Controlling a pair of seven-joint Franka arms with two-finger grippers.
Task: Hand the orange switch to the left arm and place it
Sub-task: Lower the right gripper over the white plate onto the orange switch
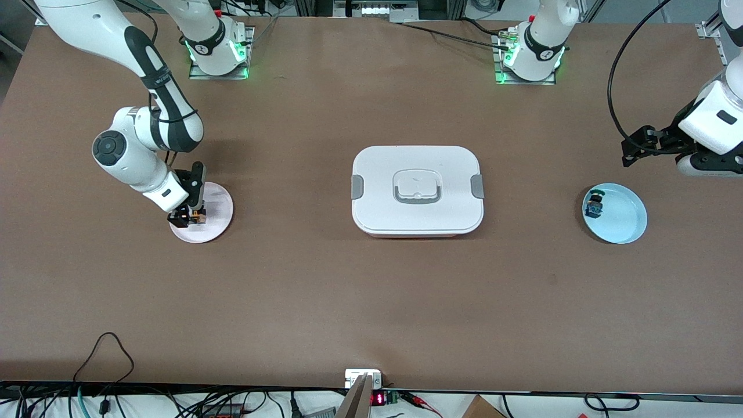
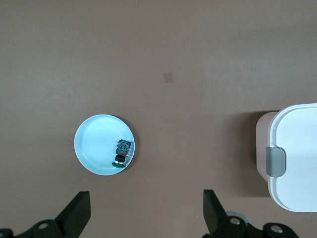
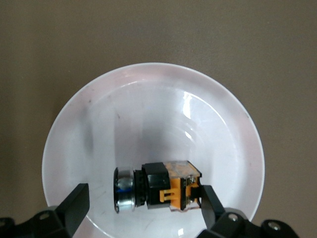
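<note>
The orange switch lies on its side on the pink plate toward the right arm's end of the table. My right gripper is down on the plate, open, with its fingers on either side of the switch. In the right wrist view the switch has a black and orange body and a metal cap. One finger is at its orange end and the other stands apart from the cap. My left gripper is open and empty, up over the table beside the blue plate. The white box sits mid-table.
A black switch with blue-green parts lies in the blue plate; the left wrist view shows that switch, the plate and one end of the box. Cables hang along the table edge nearest the front camera.
</note>
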